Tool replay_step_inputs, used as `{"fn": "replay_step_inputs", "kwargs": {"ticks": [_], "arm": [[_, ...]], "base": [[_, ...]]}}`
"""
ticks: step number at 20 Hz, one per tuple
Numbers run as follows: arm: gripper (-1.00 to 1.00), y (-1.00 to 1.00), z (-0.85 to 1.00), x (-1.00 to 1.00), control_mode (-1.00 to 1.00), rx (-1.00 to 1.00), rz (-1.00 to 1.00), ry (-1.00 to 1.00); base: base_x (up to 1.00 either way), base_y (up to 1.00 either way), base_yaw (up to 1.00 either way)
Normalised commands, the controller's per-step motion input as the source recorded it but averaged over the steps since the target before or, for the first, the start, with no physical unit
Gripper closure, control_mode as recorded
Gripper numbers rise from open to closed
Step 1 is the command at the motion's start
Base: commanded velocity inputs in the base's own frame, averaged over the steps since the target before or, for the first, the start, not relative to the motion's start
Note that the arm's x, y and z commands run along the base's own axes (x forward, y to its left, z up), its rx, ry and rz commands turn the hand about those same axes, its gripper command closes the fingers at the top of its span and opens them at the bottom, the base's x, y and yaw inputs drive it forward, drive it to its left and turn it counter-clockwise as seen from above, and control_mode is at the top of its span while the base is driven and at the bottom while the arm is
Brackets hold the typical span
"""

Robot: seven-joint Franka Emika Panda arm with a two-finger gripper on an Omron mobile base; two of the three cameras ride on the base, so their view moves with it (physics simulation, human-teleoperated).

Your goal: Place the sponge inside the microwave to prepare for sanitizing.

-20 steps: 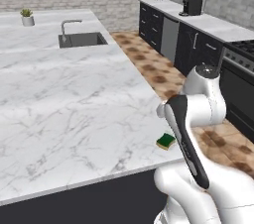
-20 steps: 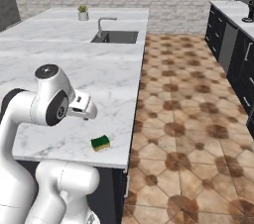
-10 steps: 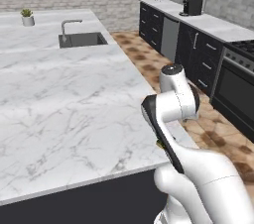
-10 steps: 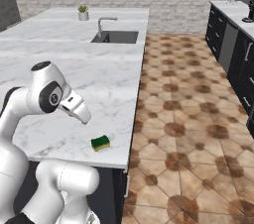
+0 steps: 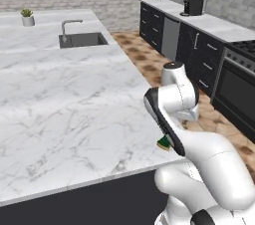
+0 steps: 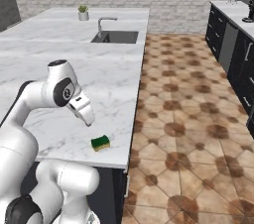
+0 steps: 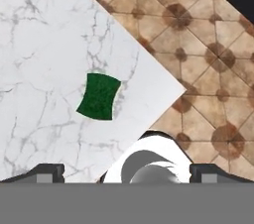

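The sponge (image 6: 100,142) lay green-side up near the counter's (image 6: 59,94) near right corner, long axis at an angle to the right edge; the gripper (image 7: 124,171) hung above it, jaws spread wide.

A small rectangular sponge (image 6: 100,142) lies flat on the white marble island counter (image 6: 59,94), close to the counter's near corner and beside the edge that borders the brown tiled floor (image 6: 188,134). Its dark green face is up, with a yellow layer visible along its side. From above, the sponge (image 7: 99,96) sits slightly askew to the counter's edge, untouched.
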Motion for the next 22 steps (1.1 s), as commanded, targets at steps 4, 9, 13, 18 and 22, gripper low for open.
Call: {"fn": "replay_step_inputs", "kwargs": {"ticks": [4,9,13,18,22], "arm": [[-1.0,-0.03,-0.25,0.05,-1.0,0.08,-0.01,0.0],[-1.0,0.0,-0.27,0.26,-1.0,0.02,-0.08,0.0],[-1.0,-0.01,-0.25,0.34,-1.0,0.05,-0.09,0.01],[-1.0,-0.08,-0.19,0.31,-1.0,0.11,-0.12,0.13],[-1.0,-0.14,-0.27,0.09,-1.0,0.01,-0.07,0.17]], "base": [[0.0,0.0,0.0],[0.0,0.0,0.0],[0.0,0.0,0.0],[0.0,0.0,0.0],[0.0,0.0,0.0]]}}
